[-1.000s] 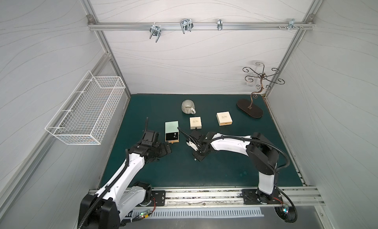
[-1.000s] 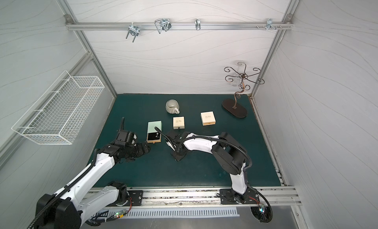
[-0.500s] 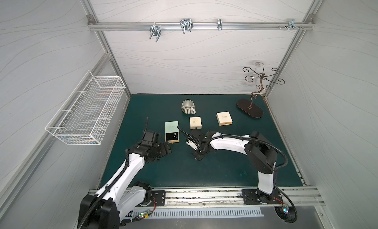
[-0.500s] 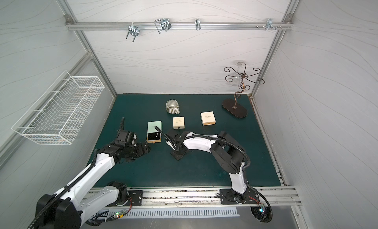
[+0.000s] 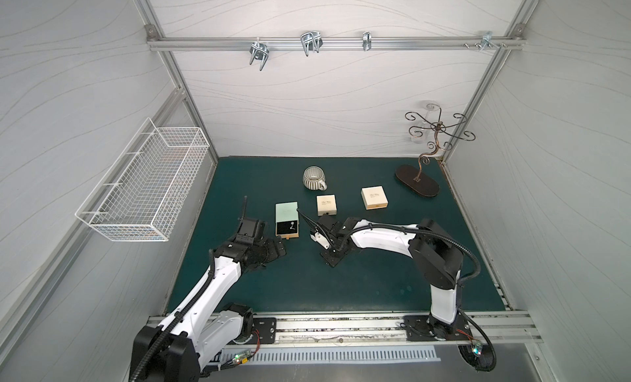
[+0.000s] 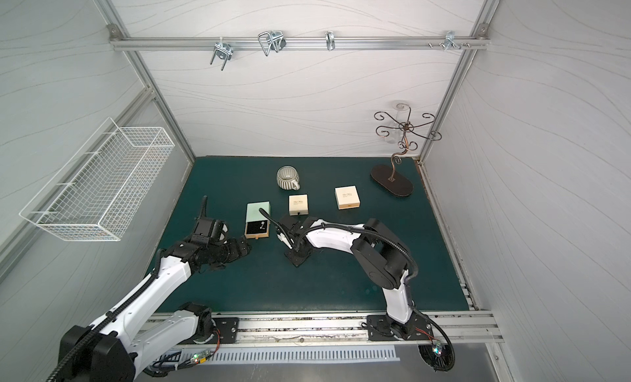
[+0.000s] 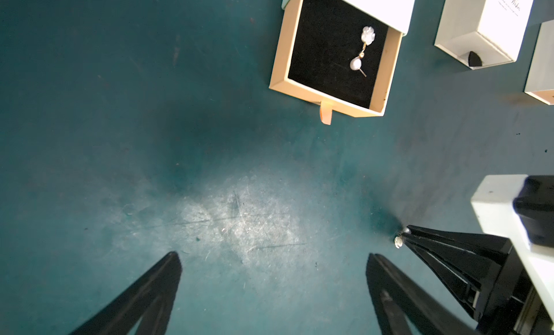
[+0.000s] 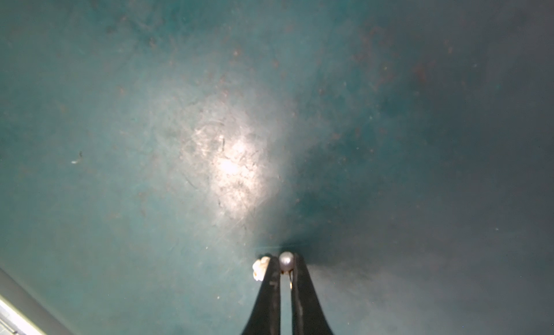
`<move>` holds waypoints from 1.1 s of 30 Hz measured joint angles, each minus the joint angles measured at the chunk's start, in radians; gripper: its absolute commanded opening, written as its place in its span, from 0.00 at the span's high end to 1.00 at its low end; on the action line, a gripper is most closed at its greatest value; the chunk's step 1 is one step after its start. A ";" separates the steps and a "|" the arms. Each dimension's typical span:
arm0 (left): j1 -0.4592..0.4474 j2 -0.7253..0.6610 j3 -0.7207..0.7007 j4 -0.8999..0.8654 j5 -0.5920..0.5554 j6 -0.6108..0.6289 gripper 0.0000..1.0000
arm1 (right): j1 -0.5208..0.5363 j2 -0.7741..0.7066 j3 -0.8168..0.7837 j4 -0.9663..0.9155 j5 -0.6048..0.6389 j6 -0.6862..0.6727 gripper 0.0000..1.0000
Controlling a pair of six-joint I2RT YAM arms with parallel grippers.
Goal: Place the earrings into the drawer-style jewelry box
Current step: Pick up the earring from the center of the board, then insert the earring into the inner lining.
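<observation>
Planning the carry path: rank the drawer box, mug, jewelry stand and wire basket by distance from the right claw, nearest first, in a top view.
From the right claw, shut on an earring:
1. Drawer box, just left of it, drawer open.
2. Mug, farther back, mid-table.
3. Jewelry stand, back right corner.
4. Wire basket, on the left wall.

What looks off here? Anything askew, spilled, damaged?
Nothing spilled or damaged. One oddity: the right gripper pinches its earring at the very fingertips, pearl between them, flower end sticking out beside one finger, a marginal-looking hold. The drawer stands open with another earring lying inside.
</observation>
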 measured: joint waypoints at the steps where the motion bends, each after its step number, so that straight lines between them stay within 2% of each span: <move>1: 0.000 -0.002 0.000 0.000 0.000 0.000 0.01 | -0.001 -0.002 0.000 -0.001 -0.002 0.000 0.95; 9: 0.000 -0.011 0.000 -0.012 -0.005 -0.004 0.01 | -0.013 -0.041 0.019 -0.010 -0.037 0.004 0.95; 14: 0.020 -0.032 0.000 -0.034 -0.003 -0.017 0.01 | -0.019 -0.041 0.096 -0.019 -0.062 0.008 0.95; 17: 0.063 -0.053 -0.002 -0.038 0.012 -0.026 0.01 | -0.020 -0.030 0.172 -0.025 -0.079 0.008 0.95; 23: 0.120 -0.095 -0.012 -0.051 0.033 -0.046 0.01 | -0.024 0.062 0.364 -0.025 -0.116 0.008 0.94; 33: 0.142 -0.100 -0.012 -0.058 0.047 -0.063 0.01 | -0.029 0.301 0.670 -0.037 -0.180 0.031 0.94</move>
